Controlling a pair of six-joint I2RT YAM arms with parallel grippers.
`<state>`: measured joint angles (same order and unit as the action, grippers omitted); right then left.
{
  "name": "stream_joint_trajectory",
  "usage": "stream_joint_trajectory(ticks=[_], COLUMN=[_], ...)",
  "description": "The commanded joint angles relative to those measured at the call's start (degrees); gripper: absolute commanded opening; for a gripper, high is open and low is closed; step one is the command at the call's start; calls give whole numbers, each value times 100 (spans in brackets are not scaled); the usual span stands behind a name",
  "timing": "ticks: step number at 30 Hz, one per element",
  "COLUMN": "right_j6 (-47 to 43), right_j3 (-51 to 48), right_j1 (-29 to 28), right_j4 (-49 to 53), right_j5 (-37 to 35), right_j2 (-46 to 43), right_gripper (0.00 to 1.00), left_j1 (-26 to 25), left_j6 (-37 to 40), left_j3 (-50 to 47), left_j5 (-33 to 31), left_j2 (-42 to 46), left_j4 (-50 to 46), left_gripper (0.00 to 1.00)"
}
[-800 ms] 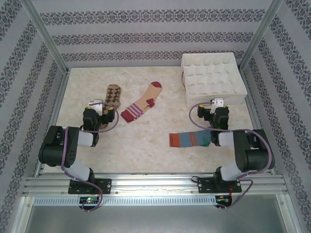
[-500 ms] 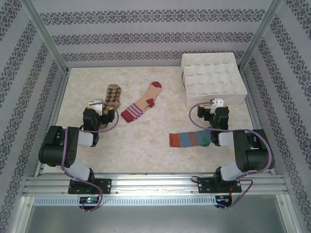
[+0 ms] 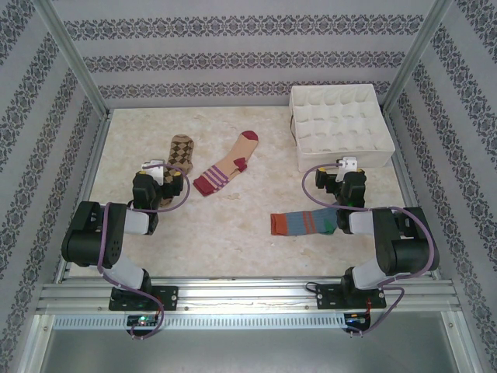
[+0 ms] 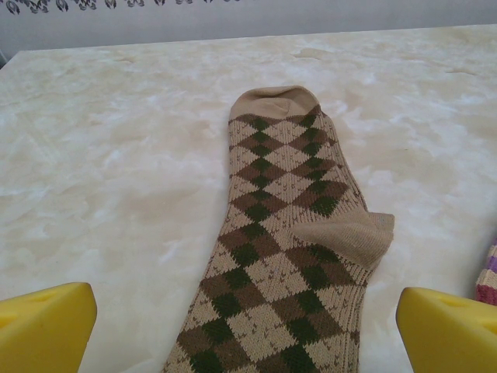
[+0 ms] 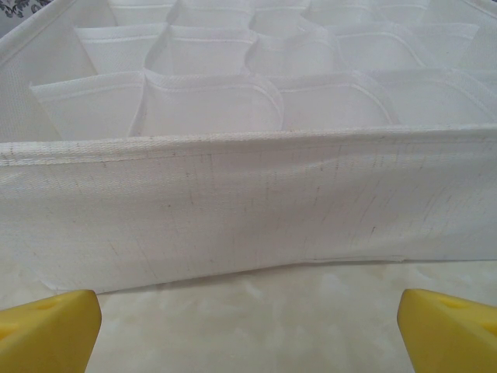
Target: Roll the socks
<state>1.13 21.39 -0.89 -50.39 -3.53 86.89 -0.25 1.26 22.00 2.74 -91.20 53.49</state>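
Three socks (image 3: 227,172) lie flat and unrolled on the counter (image 3: 233,249), each apart from the others. The argyle sock (image 3: 181,151) is at the far left, its long axis running nearly straight away from the arms. In the left wrist view (image 4: 279,233) its tan toe is at the far end and its heel juts to the right. The peach sock (image 3: 225,167) sits just right of it on a diagonal, with the dark red toe far and to the right and the striped cuff near and to the left. The striped sock (image 3: 303,224) lies crosswise near the right arm (image 3: 388,241), orange end left and teal end right. From here I can't say for sure which end is the toe.

One white divided box (image 3: 339,124) fills the far right corner. Two arms are folded low at the near edge.

The left jaws stand wide, yellow fingertips (image 4: 46,326) far apart, holding nothing, with the argyle sock's leg on the counter between them. The right jaws are just as wide and empty, fingertips (image 5: 450,330) facing the box's near wall (image 5: 248,210) close ahead.

Bare counter opens up through the middle and along the near left, and side walls hem in both edges.
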Motion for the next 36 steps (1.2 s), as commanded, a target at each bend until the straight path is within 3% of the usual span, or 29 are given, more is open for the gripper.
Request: stream_joint_trajectory(ticks=[1, 25, 30, 36], right_j6=[51, 71, -8, -177], right_j3=[76, 103, 450, 1579], right_j1=[-17, -5, -116, -856], right_j4=[-89, -55, 935, 3516], right_j5=[86, 48, -122, -725], right_j2=[-24, -53, -479, -1041], right_gripper=[98, 98, 98, 98], left_j1=[65, 78, 78, 78], left_j6=[-55, -117, -235, -294], left_j3=[24, 58, -73, -115], left_j5=[11, -47, -301, -593], left_j2=[14, 10, 115, 911], left_j4=[55, -17, 178, -440], left_gripper=[99, 99, 99, 99])
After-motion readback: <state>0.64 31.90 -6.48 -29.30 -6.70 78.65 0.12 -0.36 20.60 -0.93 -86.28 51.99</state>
